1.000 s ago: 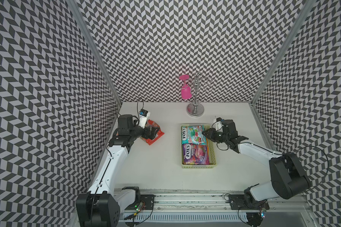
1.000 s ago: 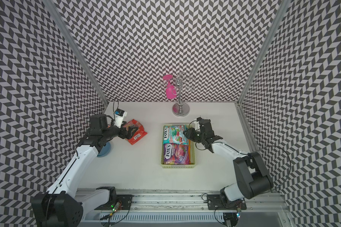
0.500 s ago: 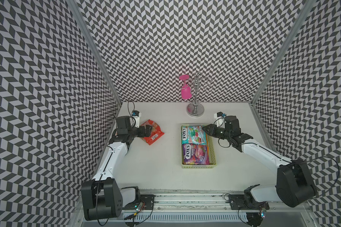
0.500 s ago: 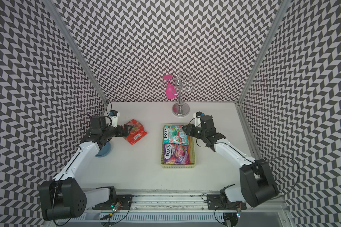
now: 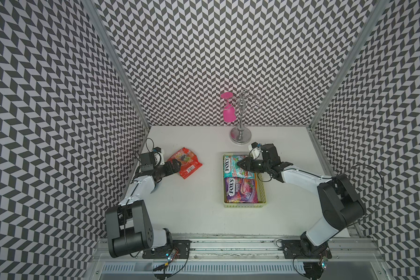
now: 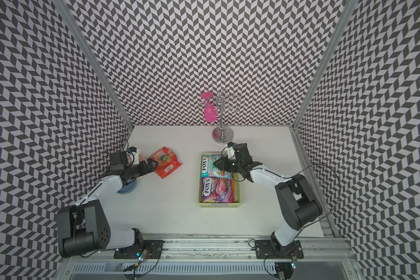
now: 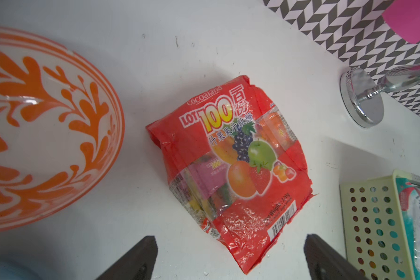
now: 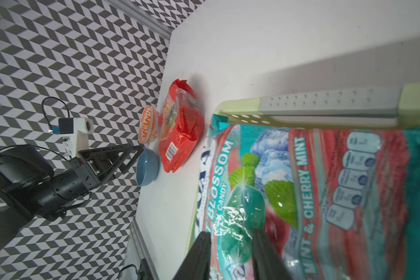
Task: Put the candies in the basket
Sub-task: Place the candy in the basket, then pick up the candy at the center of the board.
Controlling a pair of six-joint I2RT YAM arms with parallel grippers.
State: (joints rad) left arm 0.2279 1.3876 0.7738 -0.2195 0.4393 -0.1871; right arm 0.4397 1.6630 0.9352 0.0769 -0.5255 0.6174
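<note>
In the perforated plastic basket (image 5: 244,206), glossy bags (image 5: 240,191)

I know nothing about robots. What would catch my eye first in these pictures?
The black-and-white zigzag walls surround everything. On the white table a red candy bag lies loose, ahead of the left gripper, whose jaws are open. Nearby the pale green basket holds a teal bag and a purple bag, the right gripper poised over the teal one.
</note>
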